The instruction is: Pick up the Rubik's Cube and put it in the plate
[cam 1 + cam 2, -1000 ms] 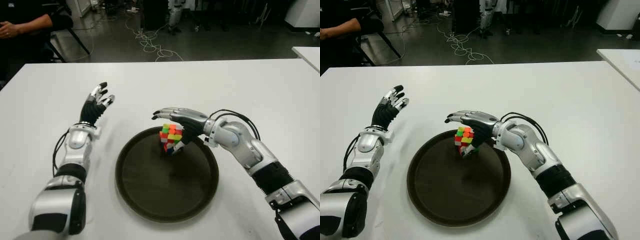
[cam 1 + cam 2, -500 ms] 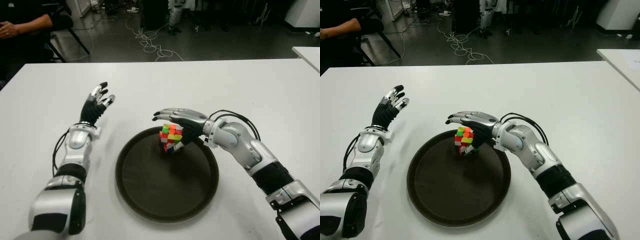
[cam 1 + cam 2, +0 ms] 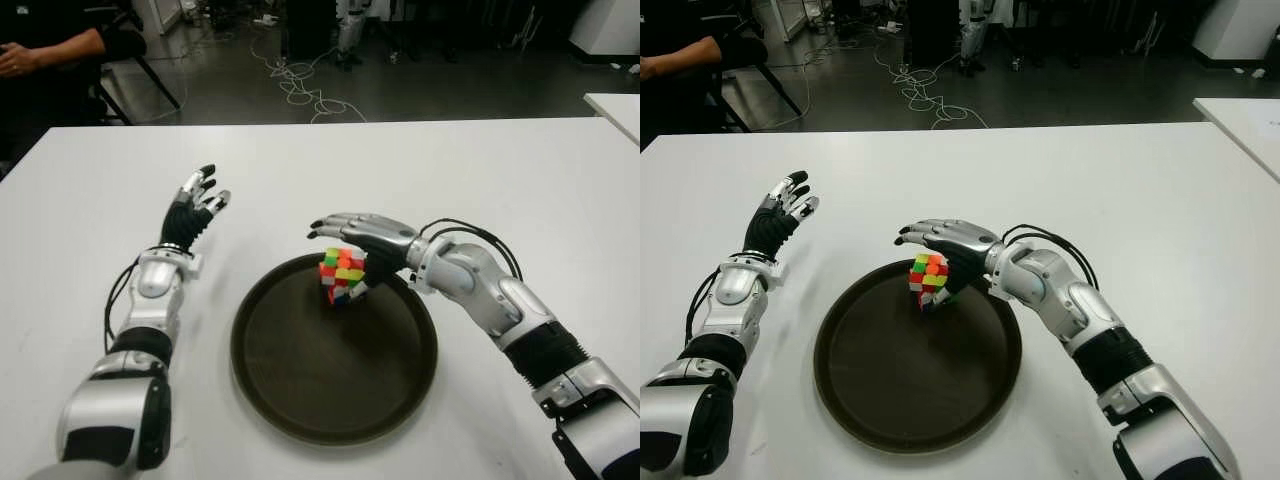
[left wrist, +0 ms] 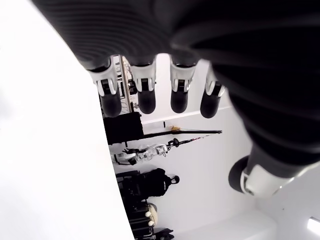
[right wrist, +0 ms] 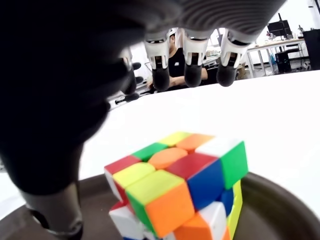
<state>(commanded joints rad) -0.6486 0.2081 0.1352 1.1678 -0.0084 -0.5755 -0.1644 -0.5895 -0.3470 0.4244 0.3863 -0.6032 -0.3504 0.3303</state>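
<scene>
Colours: bright stickers of red, green, yellow and orange on the cube, sharp against the dark brown plate.
Cube place: centre of the eye views, inside the plate near its far rim, sitting flat, its layers twisted out of line.
Right hand: just right of centre, arched over the cube; fingers extended past it with daylight between, thumb low at the cube's side; judged as loosened and no longer holding, though thumb contact could not be ruled out.
Left hand: upper left of the frame above the white table, fingers spread, holding nothing.
Stage: placing judged all but done, hand yet to clear.
Risk: shifting of the cube, possibly towards the rim, if nudged.
Cause: thumb or palm catching a corner on the way out.
Background: a seated person's arm in the upper left corner, cables on the floor at top centre.
</scene>
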